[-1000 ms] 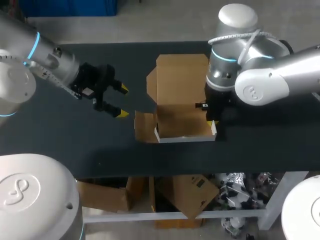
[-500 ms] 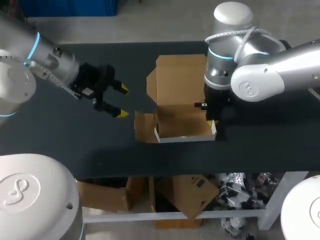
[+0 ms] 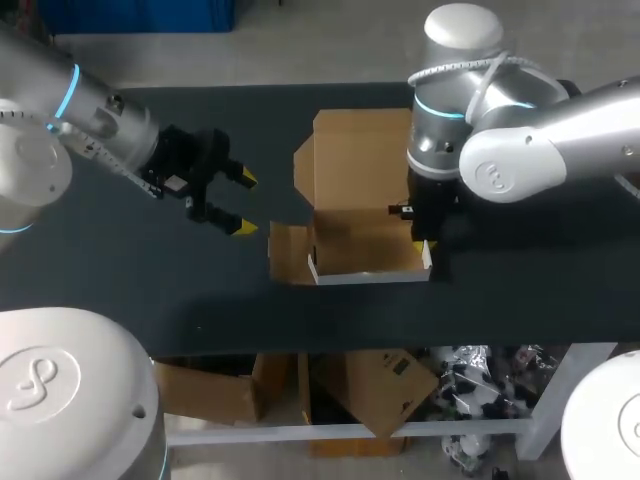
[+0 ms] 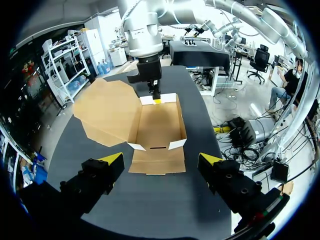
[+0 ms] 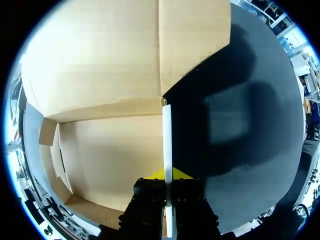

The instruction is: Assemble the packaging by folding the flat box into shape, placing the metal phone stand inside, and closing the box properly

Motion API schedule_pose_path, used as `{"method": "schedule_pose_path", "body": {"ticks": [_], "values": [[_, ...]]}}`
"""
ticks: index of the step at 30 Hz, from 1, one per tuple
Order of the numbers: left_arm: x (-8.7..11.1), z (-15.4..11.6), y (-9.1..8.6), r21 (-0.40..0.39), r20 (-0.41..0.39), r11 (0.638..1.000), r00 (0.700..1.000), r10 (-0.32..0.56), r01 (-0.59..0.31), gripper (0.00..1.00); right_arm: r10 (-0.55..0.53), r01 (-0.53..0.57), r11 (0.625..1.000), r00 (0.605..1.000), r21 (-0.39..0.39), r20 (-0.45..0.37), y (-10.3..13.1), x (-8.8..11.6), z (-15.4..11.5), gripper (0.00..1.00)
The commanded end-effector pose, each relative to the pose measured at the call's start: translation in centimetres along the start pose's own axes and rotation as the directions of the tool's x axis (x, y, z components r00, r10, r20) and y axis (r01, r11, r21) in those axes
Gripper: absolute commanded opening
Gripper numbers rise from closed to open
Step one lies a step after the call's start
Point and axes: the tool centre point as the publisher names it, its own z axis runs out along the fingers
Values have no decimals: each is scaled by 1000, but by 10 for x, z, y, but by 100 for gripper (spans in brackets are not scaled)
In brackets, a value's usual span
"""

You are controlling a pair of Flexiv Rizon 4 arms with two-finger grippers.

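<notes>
A brown cardboard box [image 3: 362,245] sits open near the middle of the black bench [image 3: 150,285], its wide lid [image 3: 360,160] laid back flat toward twelve o'clock and a small flap [image 3: 287,255] folded out at its nine o'clock side. The right claw [image 3: 425,243] comes straight down at the box's three o'clock side, its two fingers pinched together on the thin white-edged side wall [image 5: 167,135], one inside the box and one outside. The left claw [image 3: 245,203] hangs above the bench at about nine o'clock from the box, clear of it, its yellow-tipped fingers spread wide apart and holding nothing.
</notes>
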Motion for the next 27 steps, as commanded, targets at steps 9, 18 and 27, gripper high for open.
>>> {"method": "schedule_pose_path", "body": {"ticks": [9,18,27], "values": [[0,-1,-1,-3,-2,1000,1000,0,0,100,1,-1,1000,1000,2,3,0,1,0,0],[17,2,-11,-61,113,982,979,-169,177,100,1,-1,1000,1000,2,3,0,1,0,0],[28,-2,-11,-100,293,870,850,-438,483,100,1,-1,1000,1000,2,3,0,1,0,0]]}}
